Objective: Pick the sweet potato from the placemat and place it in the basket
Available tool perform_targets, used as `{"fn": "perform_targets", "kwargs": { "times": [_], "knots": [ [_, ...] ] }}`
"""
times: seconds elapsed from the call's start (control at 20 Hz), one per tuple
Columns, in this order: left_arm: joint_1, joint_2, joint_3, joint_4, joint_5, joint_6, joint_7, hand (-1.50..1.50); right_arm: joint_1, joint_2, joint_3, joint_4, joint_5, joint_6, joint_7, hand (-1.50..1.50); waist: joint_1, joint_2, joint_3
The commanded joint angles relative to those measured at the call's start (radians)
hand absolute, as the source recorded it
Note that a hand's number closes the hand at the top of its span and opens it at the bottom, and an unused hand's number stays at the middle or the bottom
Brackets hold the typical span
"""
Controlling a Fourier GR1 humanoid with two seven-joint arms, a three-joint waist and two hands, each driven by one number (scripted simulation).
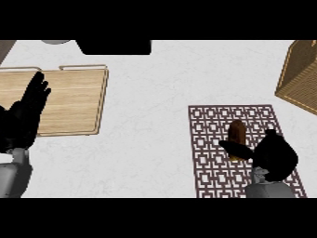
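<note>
Wicker basket (308,76) stood at worktop's far right, cut by edge; inside hidden. White mottled worktop (161,93). Sweet potato (238,131) lay on brown lattice placemat (209,176), well apart from basket. Right hand (276,155) just beside it, thumb spread, not clamped. Left hand (20,116) rested open, fingers up, over wooden board (71,102). Black object (113,46) at far edge.

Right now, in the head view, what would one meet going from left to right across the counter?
left robot hand → sweet potato → right robot hand → basket
</note>
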Motion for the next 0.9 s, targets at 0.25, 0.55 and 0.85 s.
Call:
{"fn": "perform_targets", "kwargs": {
  "times": [0.25, 0.55, 0.85],
  "knots": [
    [-0.018, -0.020, 0.001, 0.005, -0.034, 0.005, 0.003, 0.00, 0.017, 0.000, 0.020, 0.164, -0.050, -0.069, 0.007, 1.50, 0.001, 0.013, 0.008],
    [0.032, -0.010, 0.035, 0.031, -0.014, -0.037, -0.051, 0.00, 0.036, 0.000, 0.039, 0.110, -0.052, -0.079, 0.025, 1.50, 0.001, 0.012, 0.008],
    [-0.026, -0.034, -0.003, 0.013, -0.029, -0.021, -0.008, 0.00, 0.025, -0.001, 0.155, 0.100, -0.351, -0.123, -0.412, 1.50, 0.034, 0.019, 0.016]
  ]
}}
